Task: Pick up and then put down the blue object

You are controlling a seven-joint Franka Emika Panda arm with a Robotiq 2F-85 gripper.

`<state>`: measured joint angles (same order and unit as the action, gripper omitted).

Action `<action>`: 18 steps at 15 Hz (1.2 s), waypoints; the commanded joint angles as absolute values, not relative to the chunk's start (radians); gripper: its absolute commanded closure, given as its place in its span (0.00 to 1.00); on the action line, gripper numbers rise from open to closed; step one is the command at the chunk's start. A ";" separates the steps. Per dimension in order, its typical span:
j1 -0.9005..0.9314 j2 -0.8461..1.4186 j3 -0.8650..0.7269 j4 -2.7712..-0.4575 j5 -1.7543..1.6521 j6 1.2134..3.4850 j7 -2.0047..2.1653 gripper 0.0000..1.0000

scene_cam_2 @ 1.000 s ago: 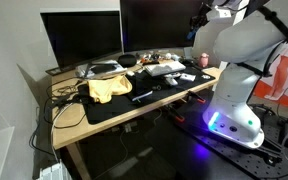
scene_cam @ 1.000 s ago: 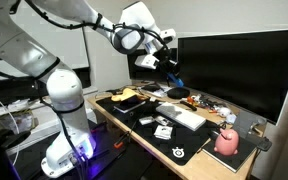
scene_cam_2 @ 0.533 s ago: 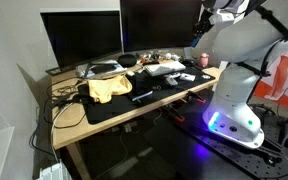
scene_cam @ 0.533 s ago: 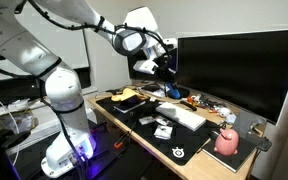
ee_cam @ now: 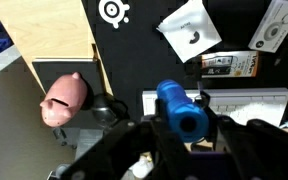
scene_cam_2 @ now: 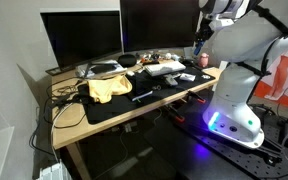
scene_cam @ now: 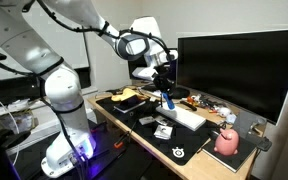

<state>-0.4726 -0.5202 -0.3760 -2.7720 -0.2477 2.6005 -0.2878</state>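
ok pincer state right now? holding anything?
Pincer: closed, holding the blue object in the air.

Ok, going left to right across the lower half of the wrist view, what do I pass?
Pink rounded object → small dark round thing → blue object → exposed stretch of the white keyboard.

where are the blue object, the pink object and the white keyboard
blue object [ee_cam: 179,108], wrist view, rounded side
pink object [ee_cam: 64,98], wrist view, mid body
white keyboard [scene_cam: 187,116], in an exterior view, top face
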 commanded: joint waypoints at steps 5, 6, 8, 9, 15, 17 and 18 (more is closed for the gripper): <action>-0.428 -0.350 -0.417 -2.712 -0.228 2.575 -0.335 0.91; -0.420 -0.333 -0.428 -2.707 -0.219 2.577 -0.348 0.91; -0.407 -0.301 -0.449 -2.689 -0.198 2.571 -0.379 0.91; -0.406 -0.287 -0.459 -2.681 -0.188 2.570 -0.397 0.91; -0.390 -0.214 -0.509 -2.633 -0.107 2.562 -0.492 0.91; -0.384 -0.191 -0.520 -2.621 -0.071 2.557 -0.530 0.91; -0.381 -0.175 -0.524 -2.614 -0.052 2.554 -0.548 0.91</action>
